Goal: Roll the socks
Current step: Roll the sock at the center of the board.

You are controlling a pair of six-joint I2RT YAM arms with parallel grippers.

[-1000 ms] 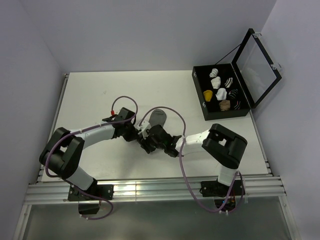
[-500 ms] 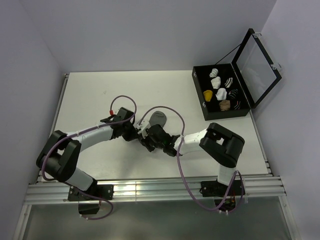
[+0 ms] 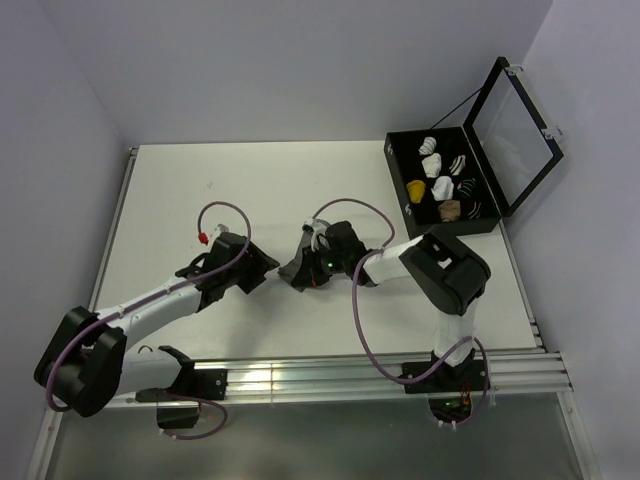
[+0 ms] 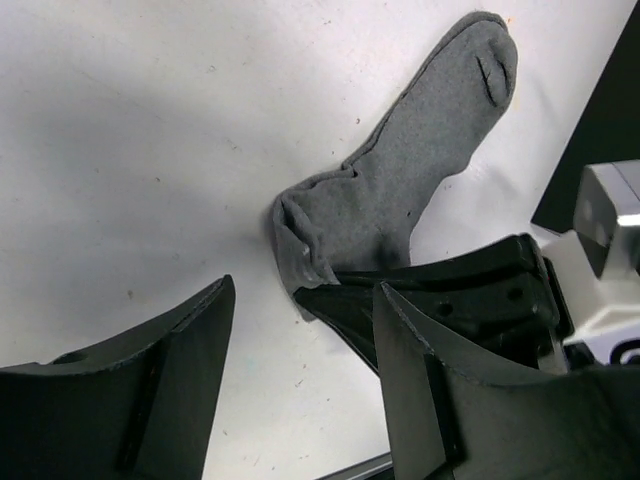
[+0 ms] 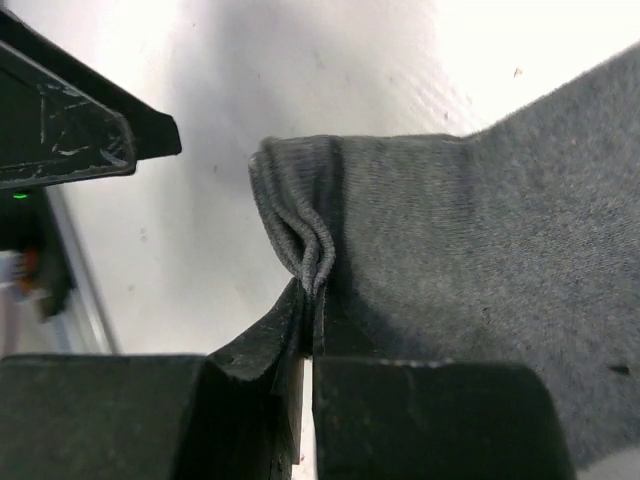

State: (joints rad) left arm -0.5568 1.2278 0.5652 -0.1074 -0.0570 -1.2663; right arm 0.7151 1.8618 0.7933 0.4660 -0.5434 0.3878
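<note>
A plain grey sock point(image 4: 400, 180) lies flat on the white table, toe pointing away in the left wrist view. My right gripper point(image 5: 312, 300) is shut on the bunched cuff of that grey sock point(image 5: 450, 250), pinching a fold of fabric. In the top view the right gripper point(image 3: 299, 272) sits mid-table and hides most of the sock. My left gripper point(image 4: 300, 400) is open with only bare table between its fingers, just short of the cuff. From above, the left gripper point(image 3: 262, 266) stands a little left of the right one. A mustard-yellow sock bundle point(image 3: 416, 189) sits in the box.
A black box point(image 3: 400, 190) with its clear lid point(image 3: 515, 120) raised stands at the back right, holding several sock bundles, white, striped and tan. Purple cables loop over both arms. The table's metal rail point(image 3: 300, 380) runs along the near edge.
The left gripper opened and rose a little, away from the sock. The right gripper closed on the sock's cuff and shifted slightly toward the back.
</note>
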